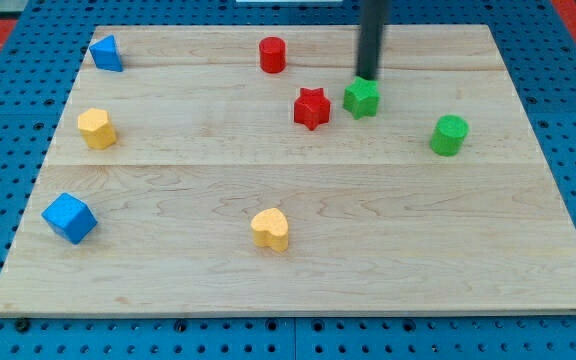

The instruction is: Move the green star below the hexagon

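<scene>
The green star [362,98] lies on the wooden board [298,280], right of centre near the view's top. My tip [368,77] stands just above the star, at its top edge, touching or almost touching it. A red star [311,108] sits close to the green star's left. The yellow hexagon [97,128] lies far off at the view's left.
A red cylinder [272,54] stands near the top. A green cylinder [449,135] is at the right. A blue block [107,53] lies at the top left, a blue cube [69,218] at the lower left, a yellow heart [271,229] at the lower middle.
</scene>
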`<state>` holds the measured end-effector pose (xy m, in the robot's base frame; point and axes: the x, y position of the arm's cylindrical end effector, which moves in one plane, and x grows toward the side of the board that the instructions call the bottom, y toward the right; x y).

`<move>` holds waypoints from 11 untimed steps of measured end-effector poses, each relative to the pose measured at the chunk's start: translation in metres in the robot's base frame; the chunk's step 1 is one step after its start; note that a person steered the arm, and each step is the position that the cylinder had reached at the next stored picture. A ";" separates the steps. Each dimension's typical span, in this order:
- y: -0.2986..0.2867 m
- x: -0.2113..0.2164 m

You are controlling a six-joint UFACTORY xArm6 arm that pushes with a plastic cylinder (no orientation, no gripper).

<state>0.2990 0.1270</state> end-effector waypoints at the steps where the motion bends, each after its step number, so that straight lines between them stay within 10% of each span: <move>1: -0.067 0.043; 6: -0.217 0.183; 11: -0.314 0.041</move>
